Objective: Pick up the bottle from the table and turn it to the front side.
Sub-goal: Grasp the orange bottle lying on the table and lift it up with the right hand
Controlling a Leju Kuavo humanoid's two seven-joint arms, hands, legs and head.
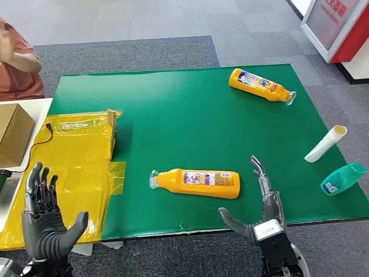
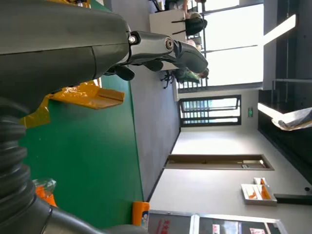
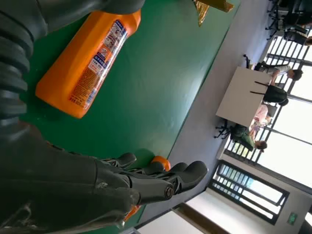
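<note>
An orange bottle (image 1: pixel 198 182) lies on its side near the front of the green table (image 1: pixel 187 115), clear cap to the left, white printed label up; the right wrist view shows its base end (image 3: pixel 88 58). My right hand (image 1: pixel 261 210) hovers at the table's front edge, just right of the bottle's base, fingers spread and holding nothing (image 3: pixel 110 190). My left hand (image 1: pixel 45 222) is raised at the front left over the yellow plastic, also spread and holding nothing (image 2: pixel 88 46). A second orange bottle (image 1: pixel 260 85) lies at the far right of the table.
Yellow plastic sheeting (image 1: pixel 71 167) covers the table's left end. A white tube (image 1: pixel 325 143) and a teal bottle (image 1: pixel 343 179) lie at the right edge. A cardboard box (image 1: pixel 13 133) stands on a white surface at far left, with a person (image 1: pixel 17 63) behind it.
</note>
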